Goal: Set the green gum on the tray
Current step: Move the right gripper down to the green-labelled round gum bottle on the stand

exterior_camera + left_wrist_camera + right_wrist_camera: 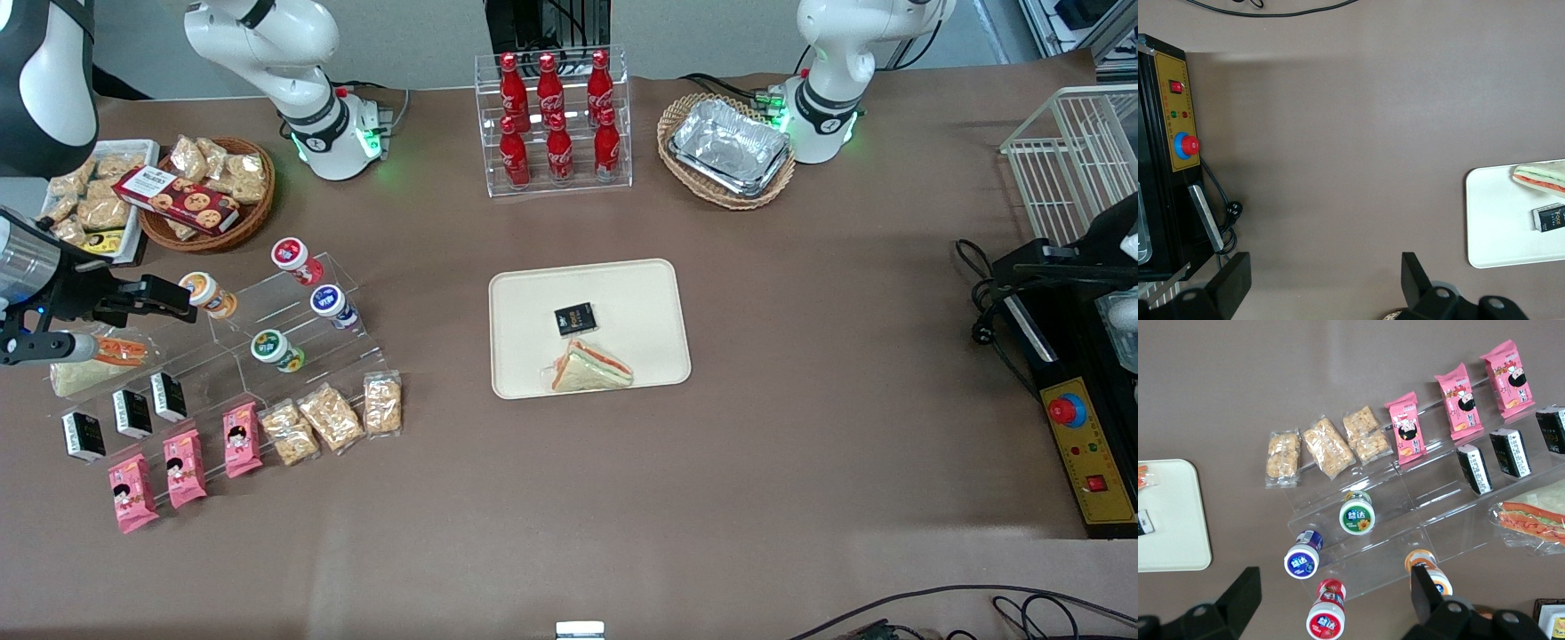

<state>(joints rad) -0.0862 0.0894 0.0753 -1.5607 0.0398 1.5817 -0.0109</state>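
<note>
The green gum (276, 348) is a small jar with a green-rimmed white lid, lying on a lower step of the clear acrylic stand (267, 356); it also shows in the right wrist view (1357, 515). The cream tray (640, 293) lies mid-table and holds a wrapped sandwich (591, 366) and a small black packet (575, 318); its corner shows in the right wrist view (1171, 520). My gripper (169, 300) hovers open and empty above the stand's upper step by the orange-lidded jar (207, 294), farther from the front camera than the green gum. In the right wrist view my gripper (1335, 603) is apart from the green gum.
A red-lidded jar (295, 260) and a blue-lidded jar (333, 305) lie on the stand, with snack bars (331, 416), pink packets (185, 467) and black packets (132, 412). A cola rack (553, 120), a basket of foil trays (727, 149) and a cookie basket (209, 191) stand at the back.
</note>
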